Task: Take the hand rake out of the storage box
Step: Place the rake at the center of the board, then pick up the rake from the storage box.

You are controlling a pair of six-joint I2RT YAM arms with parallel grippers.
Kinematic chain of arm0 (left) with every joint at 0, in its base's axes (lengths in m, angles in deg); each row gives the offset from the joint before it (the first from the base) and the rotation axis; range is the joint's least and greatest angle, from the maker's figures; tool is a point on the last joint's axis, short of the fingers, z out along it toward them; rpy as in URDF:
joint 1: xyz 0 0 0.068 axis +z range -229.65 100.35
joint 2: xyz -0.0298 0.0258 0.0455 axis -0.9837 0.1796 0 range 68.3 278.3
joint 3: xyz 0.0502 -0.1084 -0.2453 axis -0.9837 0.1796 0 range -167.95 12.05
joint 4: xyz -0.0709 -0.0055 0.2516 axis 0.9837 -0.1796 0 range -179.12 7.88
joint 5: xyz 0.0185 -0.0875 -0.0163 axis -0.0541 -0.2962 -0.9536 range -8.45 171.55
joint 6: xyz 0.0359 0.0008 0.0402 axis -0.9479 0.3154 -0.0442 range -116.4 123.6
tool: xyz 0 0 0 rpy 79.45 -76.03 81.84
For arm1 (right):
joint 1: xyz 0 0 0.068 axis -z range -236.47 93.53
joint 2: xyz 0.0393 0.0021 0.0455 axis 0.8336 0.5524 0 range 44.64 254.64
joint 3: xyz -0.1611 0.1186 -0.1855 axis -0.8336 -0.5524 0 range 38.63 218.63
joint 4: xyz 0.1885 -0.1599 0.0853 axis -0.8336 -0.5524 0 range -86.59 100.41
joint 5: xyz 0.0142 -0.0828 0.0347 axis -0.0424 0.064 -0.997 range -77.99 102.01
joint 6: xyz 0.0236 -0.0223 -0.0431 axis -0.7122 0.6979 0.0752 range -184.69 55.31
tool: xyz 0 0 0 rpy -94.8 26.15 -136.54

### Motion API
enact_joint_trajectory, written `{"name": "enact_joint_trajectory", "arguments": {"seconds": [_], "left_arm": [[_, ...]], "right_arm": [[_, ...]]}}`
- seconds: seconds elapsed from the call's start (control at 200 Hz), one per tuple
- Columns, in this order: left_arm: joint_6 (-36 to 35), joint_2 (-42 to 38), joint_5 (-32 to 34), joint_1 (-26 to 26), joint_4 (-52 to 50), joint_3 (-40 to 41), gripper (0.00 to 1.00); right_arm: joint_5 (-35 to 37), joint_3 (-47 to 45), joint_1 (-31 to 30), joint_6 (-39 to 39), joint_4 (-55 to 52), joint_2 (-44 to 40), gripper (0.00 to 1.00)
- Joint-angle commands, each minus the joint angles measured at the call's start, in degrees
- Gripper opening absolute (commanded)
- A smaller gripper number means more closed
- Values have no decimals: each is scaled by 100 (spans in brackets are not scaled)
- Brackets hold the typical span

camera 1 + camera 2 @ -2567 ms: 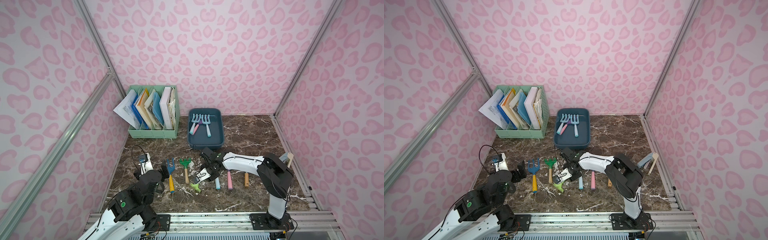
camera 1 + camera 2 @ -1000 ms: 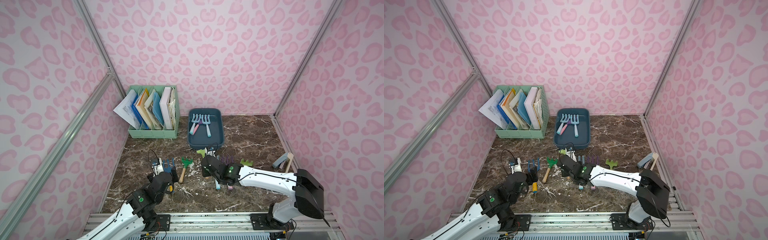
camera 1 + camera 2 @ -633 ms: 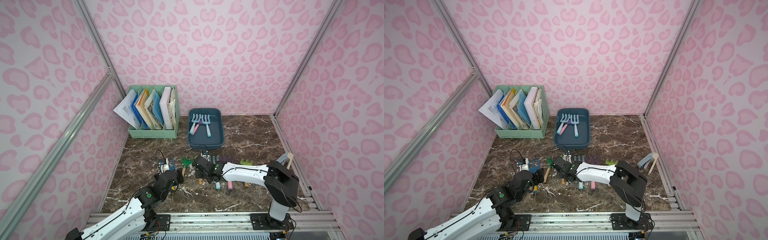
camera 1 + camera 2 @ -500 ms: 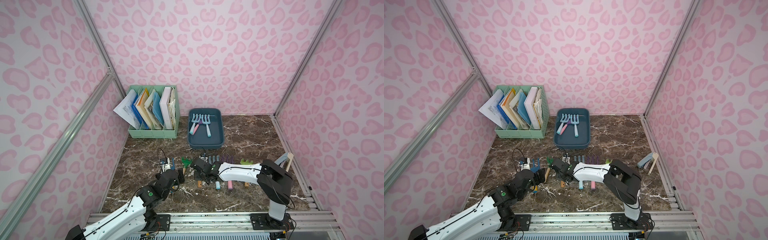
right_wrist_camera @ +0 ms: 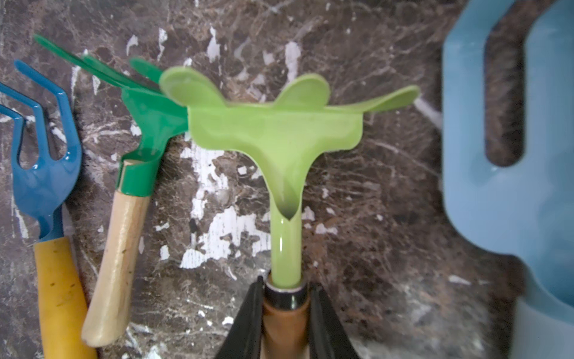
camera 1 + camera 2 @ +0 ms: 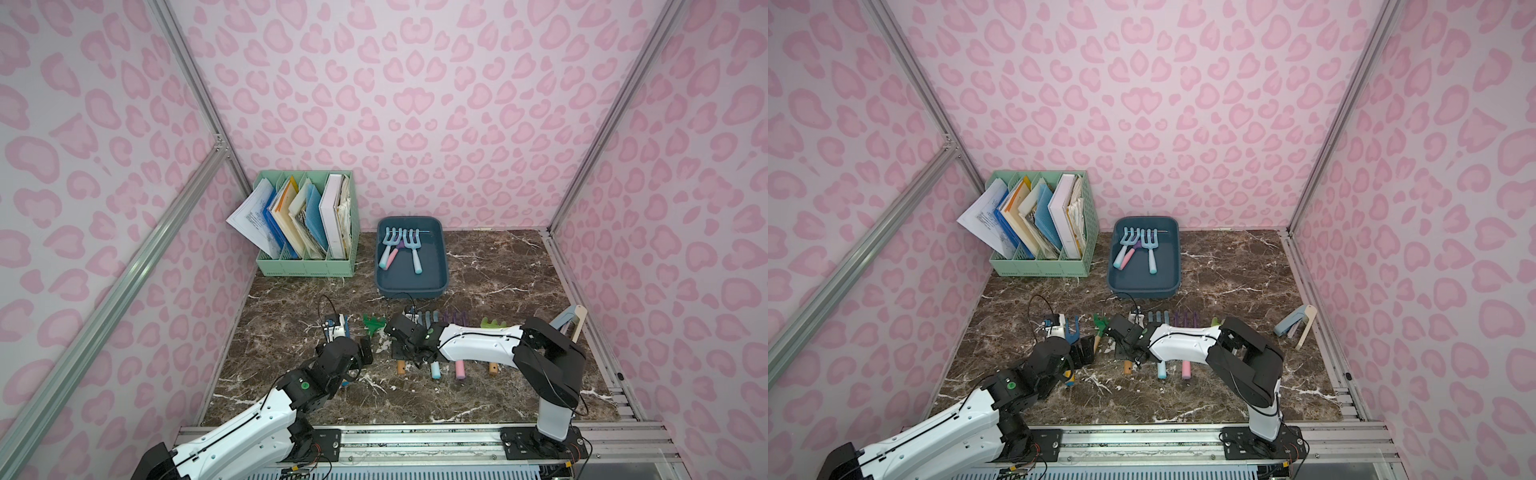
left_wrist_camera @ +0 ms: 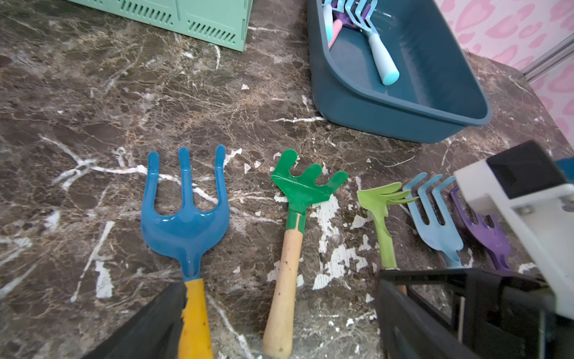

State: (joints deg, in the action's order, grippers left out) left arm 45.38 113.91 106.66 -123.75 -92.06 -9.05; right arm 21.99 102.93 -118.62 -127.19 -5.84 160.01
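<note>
Right wrist view: my right gripper (image 5: 286, 284) clenches the lime-green hand rake (image 5: 273, 130) by its brown handle, my left gripper (image 7: 281, 283) gapes wide.

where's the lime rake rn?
Right-wrist view: lime rake is in the front tool row, between green rake and light-blue fork, short of the box; right gripper is shut on its handle.

The light green rake (image 5: 273, 130) is shiny, with a wood handle. The storage box (image 7: 372, 105) is smooth plastic. The tabletop (image 7: 124, 93) looks like stone.
</note>
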Motion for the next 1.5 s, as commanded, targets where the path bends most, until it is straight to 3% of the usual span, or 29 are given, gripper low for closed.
{"name": "enact_joint_trajectory", "arguments": {"seconds": [0.0,0.19,0.48,0.56,0.615,0.78,1.065,1.495], "left_arm": [[-75,210,-129,15,374,-72,98],[-117,629,-137,13,556,-201,98],[-185,1365,-203,49,927,-397,98],[-193,1661,-326,126,1002,-432,98],[-184,1869,-435,193,1234,-471,98],[46,2475,-829,229,1316,-600,98],[448,2947,-794,119,735,-918,95],[908,3232,-848,58,575,-1089,96]], "right_arm": [[71,-123,27,-61,-96,-114,25],[23,-118,32,36,-45,-182,38],[40,-136,98,192,-53,-542,44],[255,-272,103,283,-79,-1030,61],[423,-428,111,338,-105,-1395,81],[780,-846,515,646,-316,-2463,93],[838,-964,1838,1678,-89,-3482,98],[157,580,2688,2677,20,-2279,98]]}}
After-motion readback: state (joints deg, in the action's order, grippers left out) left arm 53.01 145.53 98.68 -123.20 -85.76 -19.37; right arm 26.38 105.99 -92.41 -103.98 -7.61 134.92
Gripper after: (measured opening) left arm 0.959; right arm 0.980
